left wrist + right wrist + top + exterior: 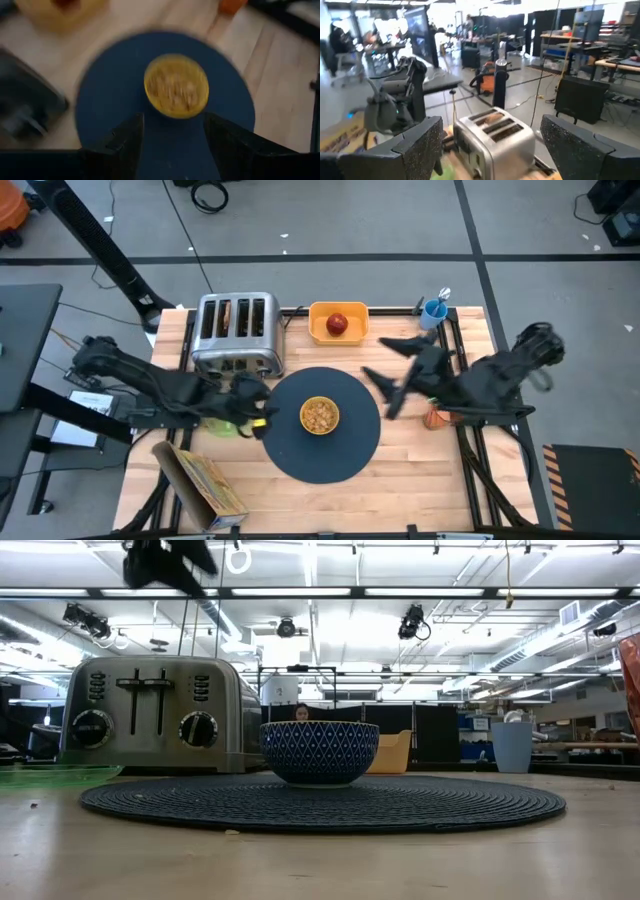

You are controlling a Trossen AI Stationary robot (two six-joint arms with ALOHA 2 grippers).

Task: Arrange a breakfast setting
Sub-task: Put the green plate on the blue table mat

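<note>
Both pincers (pixel 262 415) (pixel 385 385) gape empty; bowl (pixel 320 416) sits upright on mat (pixel 345 455).

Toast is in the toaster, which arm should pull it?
Probably left. The toaster stands on the table's left side, just beyond the left end effector, which is open and empty beside the green plate. The right end effector, also open, would cross over the mat.

No readable text, labels or numbers anywhere; toaster (pixel 150 710) dial markings too small to read
</note>
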